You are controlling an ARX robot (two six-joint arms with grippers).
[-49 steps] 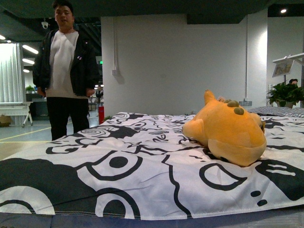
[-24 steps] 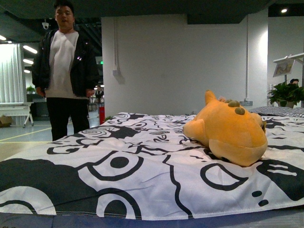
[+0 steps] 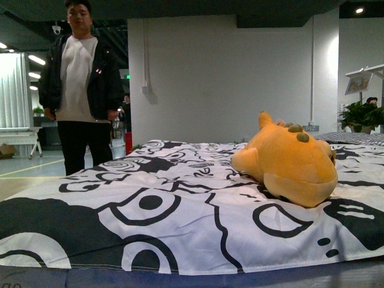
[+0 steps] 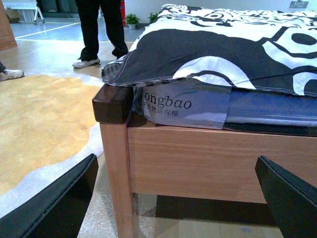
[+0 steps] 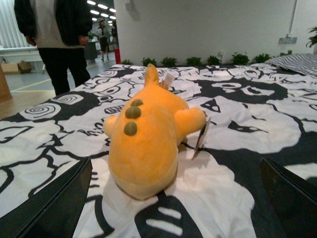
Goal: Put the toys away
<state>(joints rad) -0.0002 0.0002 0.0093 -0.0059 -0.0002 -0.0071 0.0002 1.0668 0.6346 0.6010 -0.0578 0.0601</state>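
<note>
Shows one orange-yellow plush toy (image 3: 288, 162) lying on a black-and-white patterned bedspread (image 3: 180, 210), toward the right of the bed in the front view, with olive spots along its back and a paper tag (image 5: 202, 136) beside one stubby limb. Places the right gripper (image 5: 176, 163) near the toy and facing it, fingers spread wide to either side, holding nothing and not touching it. Places the left gripper (image 4: 176, 163) low, level with the wooden bed frame (image 4: 198, 158) near its corner post, likewise spread wide and empty. Includes a person (image 3: 81, 84) in a dark jacket standing beyond the bed's far left corner, well apart from the toy. Likely trouble from here: pinching a fold of bedspread along with the toy if closing too low; squeezing only loose plush or the tag, letting the soft body sag and slip out; knocking the frame or snagging the hanging cover edge if raising the left arm straight up. Reveals no bin or box for the toy in any view.
</note>
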